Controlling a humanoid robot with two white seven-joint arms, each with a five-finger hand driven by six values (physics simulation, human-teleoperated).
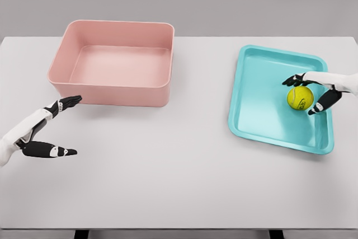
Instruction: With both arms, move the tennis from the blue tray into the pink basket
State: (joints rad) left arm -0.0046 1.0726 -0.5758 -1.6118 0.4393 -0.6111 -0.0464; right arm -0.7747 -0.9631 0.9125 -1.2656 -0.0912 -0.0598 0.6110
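Near left: left hand (49,130) low over the white table (168,172), its arm entering from the lower-left edge. Fingers spread, holding nothing. One dark digit (56,151) points right, nearer the front edge; the other dark fingers (67,103) reach up and right toward the basket. Their tips lie just beside the basket's near wall; whether they touch it cannot be told.

Far right to middle right: blue tray (263,127), shallow, teal-coloured, rounded corners, lying flat on the table and turned slightly out of square with the table edge. Its near edge sits about level with the left hand.

Inside the tray, toward its right side and a little past the middle in depth: tennis ball (300,97), yellow-green, with a dark marking on its face. It rests on the tray floor.

Right hand (316,90) comes in from the right edge at the height of the ball. Its dark fingers bracket the ball: one set (299,80) arches over the far side, another (324,103) curves down along the near right side. The fingers are close around the ball, but a firm grip cannot be confirmed; the ball appears cradled rather than lifted.

Far left: pink basket (112,90), a deep rectangular tub with rounded corners, open top, standing upright. It is well apart from the tray, with bare table between them. Its far rim lies near the table's back edge.
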